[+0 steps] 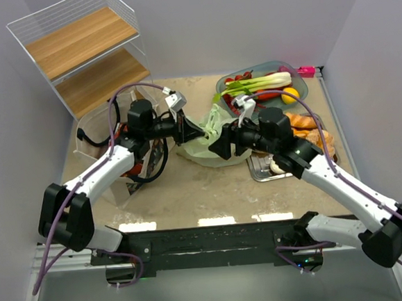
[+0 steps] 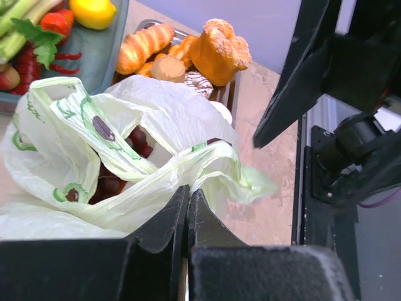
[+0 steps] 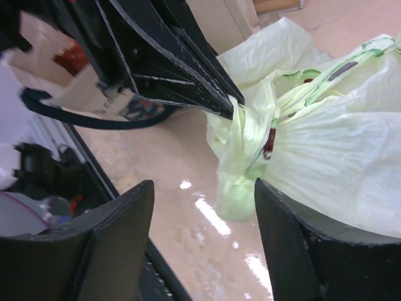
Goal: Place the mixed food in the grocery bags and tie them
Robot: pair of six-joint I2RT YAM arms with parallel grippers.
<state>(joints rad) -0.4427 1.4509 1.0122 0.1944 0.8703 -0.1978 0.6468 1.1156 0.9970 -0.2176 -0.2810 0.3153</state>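
We note left hand (image 2: 188,195) clamped on twisted handle strip (image 3: 241,135) of pale-green avocado-print bag (image 2: 169,116). Right hand (image 3: 203,188) wide, empty, strip just ahead of it. Bag sits on surface (image 1: 190,193), close before both hands. We judge film thin, limp, slippery: grip bunched neck, not loose wall.

Pale grey walls (image 1: 198,25); beige tabletop (image 1: 190,193); white wire shelf (image 1: 85,51), wooden boards, back-left.

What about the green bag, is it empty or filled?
Not empty: dark grapes show inside the bag, between its loose handles.
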